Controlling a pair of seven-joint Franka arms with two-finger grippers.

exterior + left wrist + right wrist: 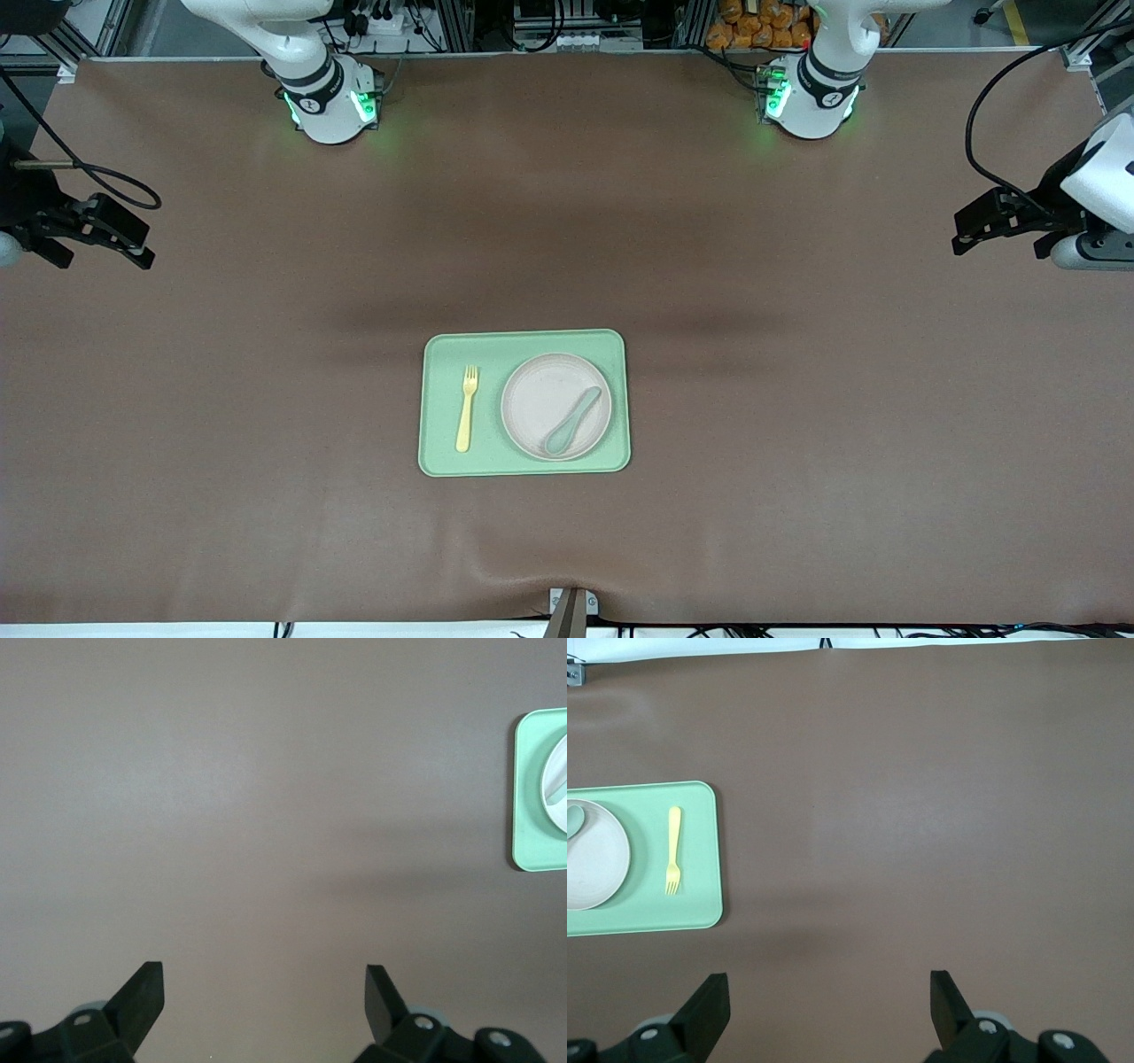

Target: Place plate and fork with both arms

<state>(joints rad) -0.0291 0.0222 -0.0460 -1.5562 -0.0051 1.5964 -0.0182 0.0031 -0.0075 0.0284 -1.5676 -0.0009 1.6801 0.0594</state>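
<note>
We log both pincers released, hanging over bare surface (797, 266) at its ends. Fork (467, 408) and plate (555, 406) lie on tray (523, 344), well apart from each pincer. Fork sits toward right pincer (93, 232), long axis running toward bases; plate sits toward left pincer (1010, 226).

The front view looks down from high across the table, facing both bases. Each wrist view looks past its own spread fingers onto bare tabletop, with the tray (524, 403) well away at the frame edge; all three share it.
</note>
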